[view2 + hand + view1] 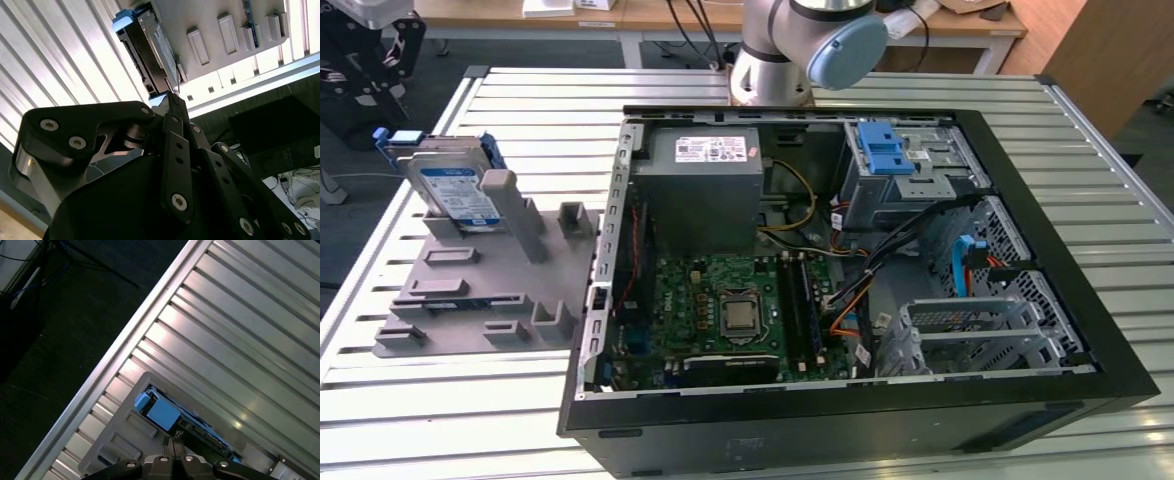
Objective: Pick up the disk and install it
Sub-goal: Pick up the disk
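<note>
Hovering clear of disk (150,55), fingers (175,145) clenched on nothing. Standing on edge in grey holder (467,300), exterior view's upper left.

Assessed as a robotics test lab or workshop, not a home or office. Grounds, from the exterior view: industrial robot arm (774,50) standing at the far edge of a slatted aluminium tabletop (494,410); desktop computer case (854,440) laid flat with its side panel off and motherboard (727,310) exposed; grey fixture plate (467,300) just beside it, with slots and posts, holding a disk (454,192) in a blue caddy upright. Behind, wooden workbenches (654,15) with hanging cables (680,25), and black equipment (367,60) at the exterior view's left. Dark floor (60,340) past the tabletop edge in the first wrist view.
</note>
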You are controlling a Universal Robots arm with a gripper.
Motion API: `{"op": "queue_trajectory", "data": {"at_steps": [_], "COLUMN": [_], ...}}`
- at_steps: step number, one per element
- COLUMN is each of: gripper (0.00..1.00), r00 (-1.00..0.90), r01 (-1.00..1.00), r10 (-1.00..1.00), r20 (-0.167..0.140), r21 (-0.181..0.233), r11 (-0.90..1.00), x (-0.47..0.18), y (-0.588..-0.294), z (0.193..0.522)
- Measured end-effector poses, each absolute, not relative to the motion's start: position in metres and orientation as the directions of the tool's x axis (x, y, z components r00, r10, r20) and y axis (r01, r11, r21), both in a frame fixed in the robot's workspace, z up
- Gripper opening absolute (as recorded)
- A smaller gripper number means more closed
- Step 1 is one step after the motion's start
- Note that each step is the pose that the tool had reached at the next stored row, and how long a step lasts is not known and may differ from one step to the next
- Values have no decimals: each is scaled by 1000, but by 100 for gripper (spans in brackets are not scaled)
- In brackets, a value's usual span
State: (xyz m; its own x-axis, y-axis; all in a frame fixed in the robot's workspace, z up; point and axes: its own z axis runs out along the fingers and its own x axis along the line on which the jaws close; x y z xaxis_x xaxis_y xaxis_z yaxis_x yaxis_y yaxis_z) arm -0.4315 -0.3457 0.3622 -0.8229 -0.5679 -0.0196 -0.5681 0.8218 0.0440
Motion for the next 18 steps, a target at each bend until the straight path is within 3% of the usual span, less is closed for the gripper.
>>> {"op": "queue_trajectory", "data": {"at_steps": [18], "gripper": [11], "r00": [-788], "r01": [-616], "r10": [-616], "r20": [-20], "r21": [44], "r11": [787], "x": [-431], "y": [-346], "z": [362]}}
